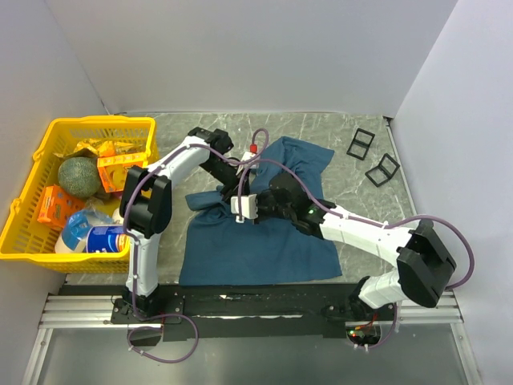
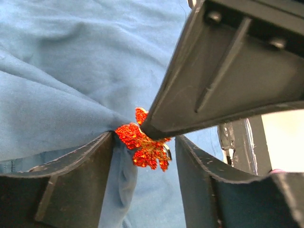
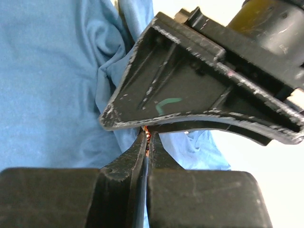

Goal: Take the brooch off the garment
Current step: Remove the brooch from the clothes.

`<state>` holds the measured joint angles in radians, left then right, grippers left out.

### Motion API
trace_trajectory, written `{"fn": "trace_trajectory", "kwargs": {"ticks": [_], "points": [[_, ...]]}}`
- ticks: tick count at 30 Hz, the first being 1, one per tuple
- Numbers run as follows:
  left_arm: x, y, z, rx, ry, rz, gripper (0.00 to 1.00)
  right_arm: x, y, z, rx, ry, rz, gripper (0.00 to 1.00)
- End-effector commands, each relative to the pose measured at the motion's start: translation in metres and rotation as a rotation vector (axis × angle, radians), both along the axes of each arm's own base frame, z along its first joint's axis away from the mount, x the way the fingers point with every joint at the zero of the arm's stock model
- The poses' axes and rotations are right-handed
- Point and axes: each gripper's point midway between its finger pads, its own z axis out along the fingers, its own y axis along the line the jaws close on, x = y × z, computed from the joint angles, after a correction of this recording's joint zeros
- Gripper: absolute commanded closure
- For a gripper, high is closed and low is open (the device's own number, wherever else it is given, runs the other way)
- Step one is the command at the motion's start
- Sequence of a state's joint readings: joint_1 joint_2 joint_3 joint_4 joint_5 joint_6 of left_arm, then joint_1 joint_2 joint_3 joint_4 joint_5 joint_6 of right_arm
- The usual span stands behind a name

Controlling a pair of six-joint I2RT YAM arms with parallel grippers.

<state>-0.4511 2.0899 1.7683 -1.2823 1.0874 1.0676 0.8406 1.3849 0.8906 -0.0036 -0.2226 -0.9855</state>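
Note:
The garment (image 1: 264, 241) is a dark teal-blue T-shirt spread on the table; it fills the left wrist view (image 2: 71, 71) and the right wrist view (image 3: 47, 71). The brooch (image 2: 145, 147) is a glittery red-orange leaf pinned to a pucker of the cloth. My right gripper (image 3: 148, 135) is shut on the brooch, which shows as an orange sliver (image 3: 149, 138) between its fingers (image 2: 213, 80). My left gripper (image 2: 145, 142) is open, its jaws standing either side of the brooch, with cloth against the left finger. Both grippers meet over the shirt's upper middle (image 1: 248, 188).
A yellow basket (image 1: 32, 200) with groceries stands at the left. Two black square frames (image 1: 361, 143) (image 1: 382, 169) lie at the back right on the marbled tabletop (image 1: 361, 192). White walls close in the sides and back.

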Motion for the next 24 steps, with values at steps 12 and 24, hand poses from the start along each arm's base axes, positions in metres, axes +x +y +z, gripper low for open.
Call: {"fn": "trace_trajectory", "kwargs": {"ticks": [12, 24], "points": [[0.033, 0.003, 0.063, -0.119, -0.263, 0.168, 0.04, 0.01, 0.003, 0.035, 0.14, 0.105, -0.073, 1.0], [0.043, 0.033, 0.101, -0.084, -0.522, 0.442, 0.04, 0.02, -0.039, 0.057, 0.236, 0.485, -0.18, 1.0]]}}
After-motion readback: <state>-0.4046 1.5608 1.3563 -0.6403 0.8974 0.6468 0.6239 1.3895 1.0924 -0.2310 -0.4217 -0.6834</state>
